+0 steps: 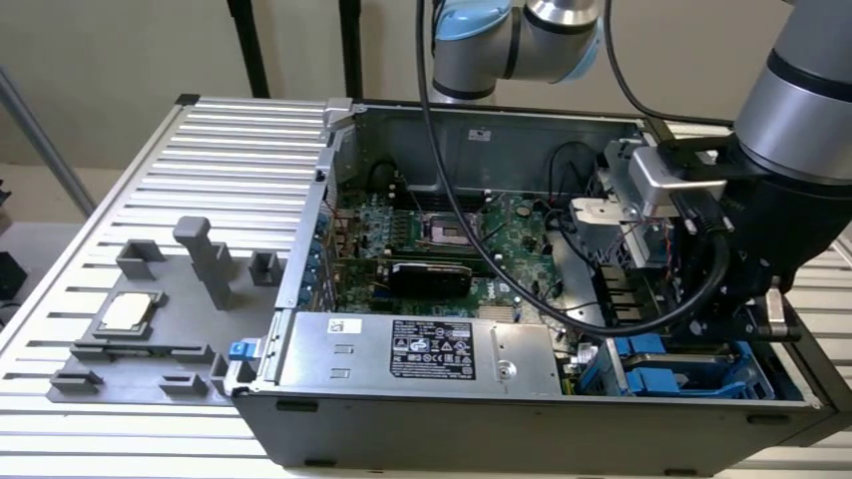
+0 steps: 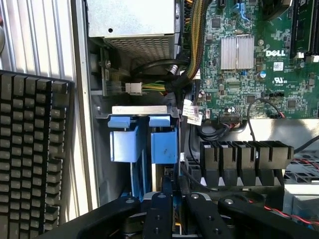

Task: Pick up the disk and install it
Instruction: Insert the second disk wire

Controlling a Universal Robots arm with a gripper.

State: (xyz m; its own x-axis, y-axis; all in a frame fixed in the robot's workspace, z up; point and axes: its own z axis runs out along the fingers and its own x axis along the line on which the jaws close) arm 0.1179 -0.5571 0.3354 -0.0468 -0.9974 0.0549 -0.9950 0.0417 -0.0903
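My gripper (image 1: 728, 321) hangs over the drive bay in the near corner of the open computer case (image 1: 333, 200), at the exterior view's right. In the wrist view its black fingers (image 2: 158, 211) stand close together, shut on the disk (image 2: 175, 211). The disk is seen edge-on as a thin dark slab with a blue strip, pointing down into the bay. Just beyond the fingertips, blue carrier tabs (image 2: 143, 142) sit in the bay's slots. The same blue plastic (image 1: 679, 367) shows under the wrist in the exterior view. Most of the disk is hidden by the fingers.
A big grey box with a black label (image 1: 426, 349) lies beside the bay, with the green motherboard (image 1: 453, 230) behind it. Black cables (image 1: 533, 289) loop near the wrist. A finned black block (image 2: 244, 157) flanks the bay. A keyboard (image 2: 35, 159) lies outside the case. A grey fixture holds a silver chip (image 1: 127, 311).
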